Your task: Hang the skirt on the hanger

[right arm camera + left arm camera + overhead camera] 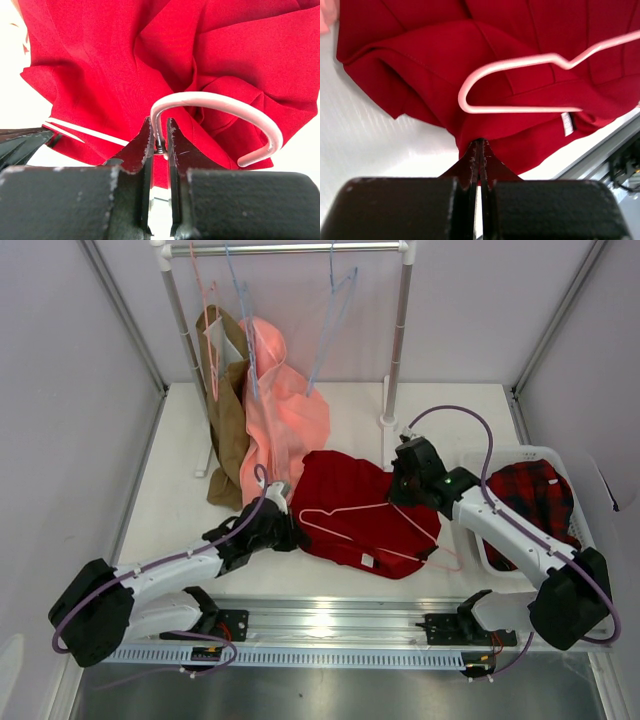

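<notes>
holding both pieces at once, we are at the threading step. our left pincer [480, 150] is pressed together on the near edge of the skirt [345, 490], which lies crumpled in the middle of the surface [180, 470]. our right pincer [160, 137] is clamped on the hook wire of the hanger [215, 98], which rests on the cloth. next, we judge, 1 hanger arm must slide inside the skirt's opening, so that edge needs lifting.
</notes>
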Available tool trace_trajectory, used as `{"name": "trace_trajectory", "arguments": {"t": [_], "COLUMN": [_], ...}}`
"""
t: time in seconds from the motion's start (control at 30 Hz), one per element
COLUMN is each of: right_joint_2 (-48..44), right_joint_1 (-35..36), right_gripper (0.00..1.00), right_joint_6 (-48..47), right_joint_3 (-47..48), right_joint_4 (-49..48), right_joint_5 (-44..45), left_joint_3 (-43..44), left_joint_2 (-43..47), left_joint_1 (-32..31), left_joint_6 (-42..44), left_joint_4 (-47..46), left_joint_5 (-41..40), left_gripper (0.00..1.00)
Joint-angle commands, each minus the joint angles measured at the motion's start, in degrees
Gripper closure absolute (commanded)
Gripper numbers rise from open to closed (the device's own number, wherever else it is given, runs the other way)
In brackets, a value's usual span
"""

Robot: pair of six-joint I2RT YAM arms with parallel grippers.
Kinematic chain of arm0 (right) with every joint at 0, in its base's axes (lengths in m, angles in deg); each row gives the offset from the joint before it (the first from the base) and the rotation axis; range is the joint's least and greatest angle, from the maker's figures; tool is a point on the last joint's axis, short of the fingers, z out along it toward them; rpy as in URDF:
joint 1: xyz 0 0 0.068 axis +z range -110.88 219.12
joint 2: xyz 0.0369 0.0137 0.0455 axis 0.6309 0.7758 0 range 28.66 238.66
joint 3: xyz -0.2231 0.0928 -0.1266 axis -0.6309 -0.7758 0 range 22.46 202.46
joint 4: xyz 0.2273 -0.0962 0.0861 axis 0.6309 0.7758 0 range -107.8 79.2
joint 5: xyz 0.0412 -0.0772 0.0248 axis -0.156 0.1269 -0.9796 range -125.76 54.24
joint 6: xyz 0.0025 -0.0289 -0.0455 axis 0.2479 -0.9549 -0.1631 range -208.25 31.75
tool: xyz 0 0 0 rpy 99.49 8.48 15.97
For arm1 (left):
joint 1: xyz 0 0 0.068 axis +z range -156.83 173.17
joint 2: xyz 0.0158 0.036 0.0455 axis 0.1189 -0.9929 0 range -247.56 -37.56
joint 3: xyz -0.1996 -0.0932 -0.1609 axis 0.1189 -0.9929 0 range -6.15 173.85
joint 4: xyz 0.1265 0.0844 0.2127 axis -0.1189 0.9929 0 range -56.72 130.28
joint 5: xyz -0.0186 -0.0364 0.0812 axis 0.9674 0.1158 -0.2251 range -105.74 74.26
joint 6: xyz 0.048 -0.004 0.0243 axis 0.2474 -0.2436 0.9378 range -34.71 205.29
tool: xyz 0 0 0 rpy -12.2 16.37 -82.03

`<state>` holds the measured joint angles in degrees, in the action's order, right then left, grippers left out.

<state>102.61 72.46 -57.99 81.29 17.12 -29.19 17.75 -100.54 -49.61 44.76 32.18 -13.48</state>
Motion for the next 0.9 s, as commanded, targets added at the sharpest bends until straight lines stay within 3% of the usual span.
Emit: {"name": "trace_trajectory", "arguments": {"t": [0.0,0.87], "right_joint_2": [-1.9,-4.1], "right_joint_1": [0.8,2.8], "right_gripper": [1.0,1.0], "right_joint_6": [0.3,-1.1], "right_joint_3": [0.7,-1.3], "right_joint_4": [-0.4,2.1], "right_joint_5": [3.5,3.8], "left_joint_3": [-0.2,-2.2], "left_joint_2": [0.6,0.0], "left_joint_1": [1.6,6.7], "left_joint_6": [-2.2,-6.8], "left_joint_4": [-5.3,-6.9], "left_joint_5": [1.9,-1.9], "left_gripper": [1.0,1.0]}}
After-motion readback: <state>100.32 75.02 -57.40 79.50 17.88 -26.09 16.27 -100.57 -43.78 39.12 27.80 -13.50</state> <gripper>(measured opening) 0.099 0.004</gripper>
